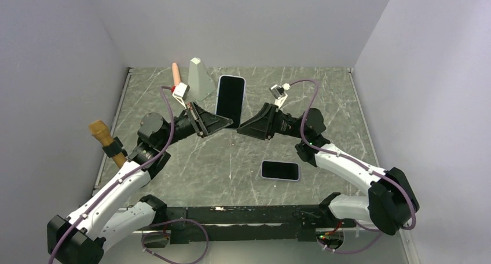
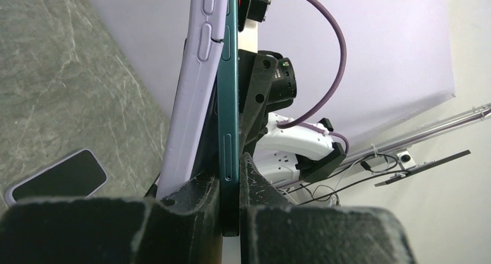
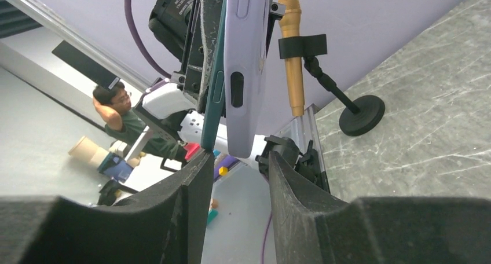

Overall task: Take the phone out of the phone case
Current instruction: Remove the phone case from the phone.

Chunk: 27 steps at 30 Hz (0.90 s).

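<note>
A dark teal phone point(image 1: 230, 99) in a lilac case is held upright above the middle of the table. My left gripper point(image 1: 226, 124) is shut on the phone's lower left edge. In the left wrist view the teal phone edge point(image 2: 228, 102) sits clamped between my fingers point(image 2: 231, 174), and the lilac case point(image 2: 194, 102) stands peeled away from it on the left. My right gripper point(image 1: 243, 128) is open at the phone's lower right. In the right wrist view the case end point(image 3: 246, 61) hangs just above the gap of my open gripper point(image 3: 237, 160), and the phone edge point(image 3: 213, 102) touches the left fingertip.
A second phone point(image 1: 280, 170) lies screen up on the table in front, also in the left wrist view point(image 2: 58, 177). A grey cone point(image 1: 200, 79) and a pink cylinder point(image 1: 175, 73) stand at the back. A brown microphone point(image 1: 104, 138) on a stand is at the left edge.
</note>
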Each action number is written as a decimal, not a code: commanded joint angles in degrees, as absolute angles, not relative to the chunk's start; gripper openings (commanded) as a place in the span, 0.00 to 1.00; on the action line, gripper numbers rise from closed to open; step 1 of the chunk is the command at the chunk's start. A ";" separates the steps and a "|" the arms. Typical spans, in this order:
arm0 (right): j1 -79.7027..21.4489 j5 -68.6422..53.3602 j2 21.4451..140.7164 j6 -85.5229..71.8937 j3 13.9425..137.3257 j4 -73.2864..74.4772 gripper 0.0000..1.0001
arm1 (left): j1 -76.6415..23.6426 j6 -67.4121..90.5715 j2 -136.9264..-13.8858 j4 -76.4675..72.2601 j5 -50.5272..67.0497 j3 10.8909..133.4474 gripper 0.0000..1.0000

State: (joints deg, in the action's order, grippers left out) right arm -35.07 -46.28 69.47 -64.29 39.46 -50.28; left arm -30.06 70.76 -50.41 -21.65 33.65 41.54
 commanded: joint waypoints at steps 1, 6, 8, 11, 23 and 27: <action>-35.80 -44.85 71.63 -64.74 40.89 -55.88 0.41 | -29.88 72.59 -50.26 -29.40 35.23 41.77 0.00; -36.37 -44.28 74.41 -66.50 41.31 -58.49 0.30 | -29.88 73.38 -50.35 -30.98 35.83 41.49 0.00; -36.61 -44.02 75.06 -66.79 41.52 -59.29 0.29 | -29.88 73.56 -50.44 -31.46 36.22 41.19 0.00; -37.03 -43.20 75.81 -66.61 42.00 -59.18 0.29 | -29.86 73.21 -50.23 -30.72 36.43 40.75 0.00; -37.71 -38.16 78.50 -70.55 40.43 -66.60 0.02 | -30.05 70.32 -48.37 -26.89 35.69 38.09 0.00; -37.70 -34.49 78.39 -71.33 39.20 -66.74 0.00 | -30.21 68.60 -47.78 -24.43 35.32 37.88 0.00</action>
